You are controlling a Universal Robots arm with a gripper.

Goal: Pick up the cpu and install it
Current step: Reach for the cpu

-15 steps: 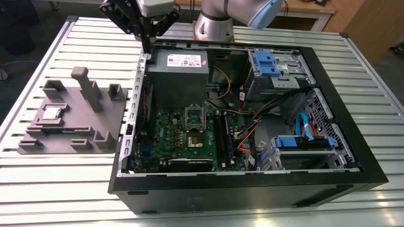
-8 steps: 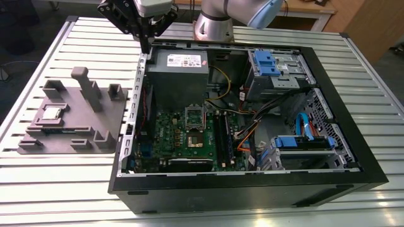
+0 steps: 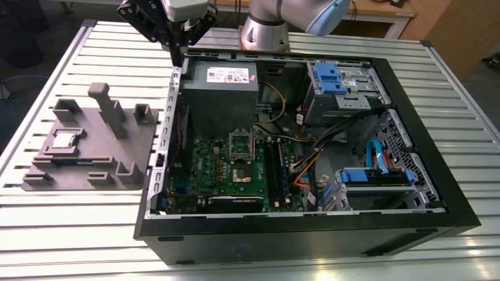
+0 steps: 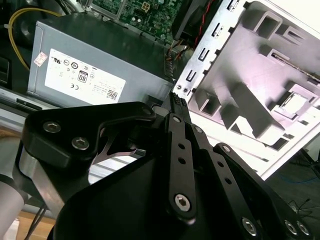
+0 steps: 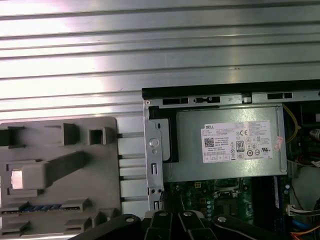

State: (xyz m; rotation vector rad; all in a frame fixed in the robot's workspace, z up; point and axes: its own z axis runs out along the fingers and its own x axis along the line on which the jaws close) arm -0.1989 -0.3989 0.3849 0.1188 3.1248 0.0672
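The cpu (image 3: pixel 64 139) is a small silver square lying in a recess of the grey holder block (image 3: pixel 117 158) on the table, at the exterior view's left of the computer case. It also appears as a pale square in both wrist views (image 4: pixel 295 103) (image 5: pixel 19 178). My gripper (image 3: pixel 178 57) hangs above the case's far corner next to the power-supply box (image 3: pixel 221 88), well away from the cpu. Its black fingers (image 4: pixel 176 107) meet at their tips with nothing between them. On the green motherboard (image 3: pixel 211 170) the socket (image 3: pixel 237 171) lies open under its raised metal frame (image 3: pixel 240 142).
The open black case (image 3: pixel 422 152) holds blue drive cages (image 3: pixel 340 79), orange and yellow cables and long black memory sticks (image 3: pixel 273 164). The holder block carries upright grey posts (image 3: pixel 105 105). All of it rests on a slatted metal table (image 3: pixel 78 234). The arm's base (image 3: pixel 266 32) stands behind the case.
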